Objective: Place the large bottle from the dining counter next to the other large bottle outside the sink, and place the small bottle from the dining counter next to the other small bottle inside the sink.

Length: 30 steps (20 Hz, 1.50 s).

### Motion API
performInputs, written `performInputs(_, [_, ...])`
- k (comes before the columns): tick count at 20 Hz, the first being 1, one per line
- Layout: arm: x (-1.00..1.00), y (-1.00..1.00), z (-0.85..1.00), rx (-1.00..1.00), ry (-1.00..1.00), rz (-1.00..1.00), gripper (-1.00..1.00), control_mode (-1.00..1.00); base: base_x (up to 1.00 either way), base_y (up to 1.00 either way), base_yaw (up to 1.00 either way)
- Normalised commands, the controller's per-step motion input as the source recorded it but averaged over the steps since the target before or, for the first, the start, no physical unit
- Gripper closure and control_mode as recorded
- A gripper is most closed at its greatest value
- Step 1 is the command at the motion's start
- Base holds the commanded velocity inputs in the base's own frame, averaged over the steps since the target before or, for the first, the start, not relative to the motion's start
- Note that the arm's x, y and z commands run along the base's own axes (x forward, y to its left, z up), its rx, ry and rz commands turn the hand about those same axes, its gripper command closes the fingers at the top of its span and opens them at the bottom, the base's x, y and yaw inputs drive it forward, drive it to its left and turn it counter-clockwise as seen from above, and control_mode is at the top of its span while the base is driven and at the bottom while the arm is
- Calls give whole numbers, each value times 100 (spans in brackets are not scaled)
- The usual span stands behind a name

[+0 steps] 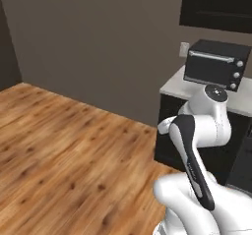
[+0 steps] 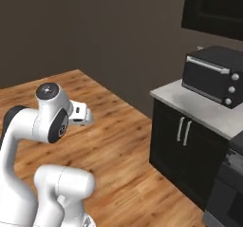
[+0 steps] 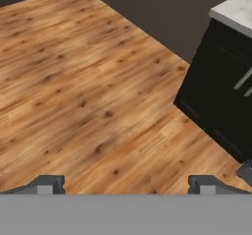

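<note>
Wooden floor (image 3: 88,81) under the gripper (image 3: 125,184) — jaws spread wide, holding nothing. No bottle, sink or dining counter from where I stand — just a dark cabinet (image 2: 190,150) and toaster oven (image 2: 213,76). Driving on, the folded arm could clip that cabinet.

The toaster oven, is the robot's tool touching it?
Apart. In the right base view the tool hangs open over the wooden floor, with bare floor between it and the toaster oven on the counter.
</note>
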Motion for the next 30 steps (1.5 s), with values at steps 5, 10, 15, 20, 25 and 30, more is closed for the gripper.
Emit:
performInputs(5, [0, 0, 0, 0, 0, 0, -100, 100, 100, 9, 56])
performInputs(10, [0, 0, 0, 0, 0, 0, -100, 100, 100, 0, 52])
performInputs(15, [0, 0, 0, 0, 0, 0, -100, 100, 100, 0, 42])
performInputs(20, [0, 0, 0, 0, 0, 0, -100, 100, 100, -5, 38])
performInputs(25, [0, 0, 0, 0, 0, 0, -100, 100, 100, -17, 36])
performInputs(30, [0, 0, 0, 0, 0, 0, -100, 100, 100, -20, 47])
